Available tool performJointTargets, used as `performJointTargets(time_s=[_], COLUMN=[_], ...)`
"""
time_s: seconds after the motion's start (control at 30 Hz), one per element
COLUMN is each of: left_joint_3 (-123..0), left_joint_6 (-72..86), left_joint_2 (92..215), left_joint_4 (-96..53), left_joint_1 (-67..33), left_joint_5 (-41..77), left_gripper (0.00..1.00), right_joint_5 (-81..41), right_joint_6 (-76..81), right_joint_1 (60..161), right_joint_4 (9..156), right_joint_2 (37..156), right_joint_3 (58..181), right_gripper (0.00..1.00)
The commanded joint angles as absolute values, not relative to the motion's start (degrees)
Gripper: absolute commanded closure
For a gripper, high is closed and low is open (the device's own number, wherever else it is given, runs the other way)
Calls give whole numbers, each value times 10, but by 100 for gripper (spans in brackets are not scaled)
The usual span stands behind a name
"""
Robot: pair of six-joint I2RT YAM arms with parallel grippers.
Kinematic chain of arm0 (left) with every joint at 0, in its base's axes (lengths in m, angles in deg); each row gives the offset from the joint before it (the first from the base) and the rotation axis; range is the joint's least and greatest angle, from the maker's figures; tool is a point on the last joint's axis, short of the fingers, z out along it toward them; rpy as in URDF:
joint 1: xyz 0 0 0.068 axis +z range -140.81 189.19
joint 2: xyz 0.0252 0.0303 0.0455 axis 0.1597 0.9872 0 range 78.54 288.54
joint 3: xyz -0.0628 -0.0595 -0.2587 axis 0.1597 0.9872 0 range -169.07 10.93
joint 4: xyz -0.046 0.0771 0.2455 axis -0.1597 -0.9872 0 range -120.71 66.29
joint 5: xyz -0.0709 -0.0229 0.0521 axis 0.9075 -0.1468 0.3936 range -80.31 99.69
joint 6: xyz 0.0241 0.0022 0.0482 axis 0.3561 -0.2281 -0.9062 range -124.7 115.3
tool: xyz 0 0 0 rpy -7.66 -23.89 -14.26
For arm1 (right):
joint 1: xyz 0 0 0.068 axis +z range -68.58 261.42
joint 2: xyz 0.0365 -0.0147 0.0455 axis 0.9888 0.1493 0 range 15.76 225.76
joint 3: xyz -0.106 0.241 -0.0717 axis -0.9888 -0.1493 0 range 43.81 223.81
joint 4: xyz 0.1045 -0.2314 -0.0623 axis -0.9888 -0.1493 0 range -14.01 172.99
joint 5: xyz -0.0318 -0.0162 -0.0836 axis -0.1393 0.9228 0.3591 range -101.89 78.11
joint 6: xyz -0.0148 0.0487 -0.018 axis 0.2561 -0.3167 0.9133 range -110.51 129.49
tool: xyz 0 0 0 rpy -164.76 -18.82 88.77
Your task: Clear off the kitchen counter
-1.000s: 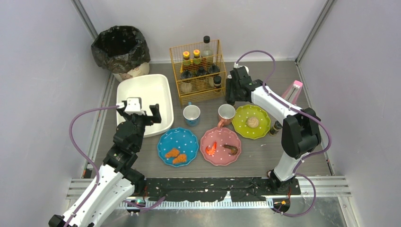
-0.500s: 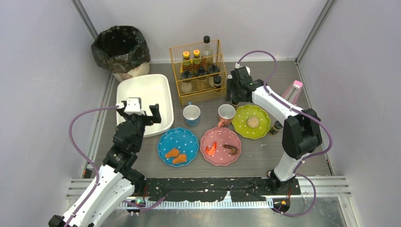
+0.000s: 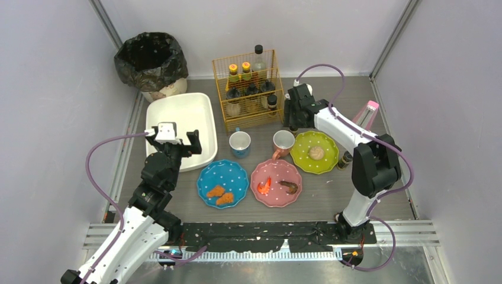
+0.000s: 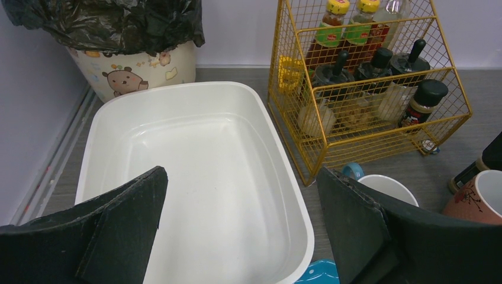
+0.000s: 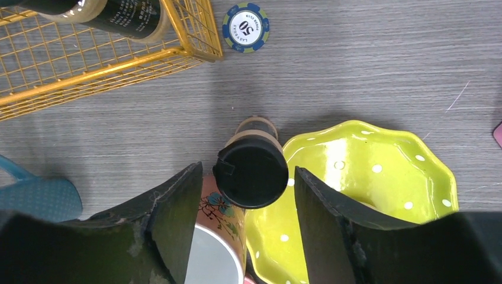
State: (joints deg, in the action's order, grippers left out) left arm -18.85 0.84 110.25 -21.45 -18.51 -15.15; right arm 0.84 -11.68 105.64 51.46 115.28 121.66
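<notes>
Stretching out flat under both arms, the counter [image 3: 322, 195] was grey with wood lines in it. Pale purple walls [image 3: 53, 118] stood at its far, left and right edges, and a metal rail [image 3: 414, 231] ran along its near edge. Many things sat on it: a bin [image 3: 151, 59] in the far left corner, a white tub [image 3: 177, 112] by the left edge and a yellow rack [image 3: 248, 89] at the far edge. In the middle were a blue cup [image 3: 240, 144], a pink cup [image 3: 283, 142], a blue plate [image 3: 222, 174], a pink plate [image 3: 275, 174] and a green plate [image 3: 302, 145].

The left gripper [image 3: 173, 142] hung above the near end of the tub, off the counter. Its jaws were wide apart and held nothing.

The right gripper [image 5: 247, 170] reached down close to the counter, between the rack and the green plate. Its jaws were partly apart, with a small black-capped bottle [image 5: 251, 177] standing between them. A thin gap showed on each side of the cap.
</notes>
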Motion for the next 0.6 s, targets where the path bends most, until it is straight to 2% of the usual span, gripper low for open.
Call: performJointTargets(time_s=[0.0,0.17,0.4,0.57], left_joint_3=[-212,-212,-212,-212], left_joint_6=[10,10,9,10], left_joint_2=[1098,1099,1100,1102], left_joint_4=[-199,-199,-199,-198], left_joint_1=[-185,-185,-185,-185], left_joint_5=[-150,-151,-151,-152], left_gripper=[1,1,1,1], right_joint_5=[13,10,9,17], right_joint_6=[-117,-113,-102,-85], right_joint_1=[1053,1053,1053,1056], right_joint_4=[526,529,522,499], right_joint_2=[1161,1167,1152,1123], right_joint_3=[1230,1230,1247,1298], right_gripper=[38,46,66,71])
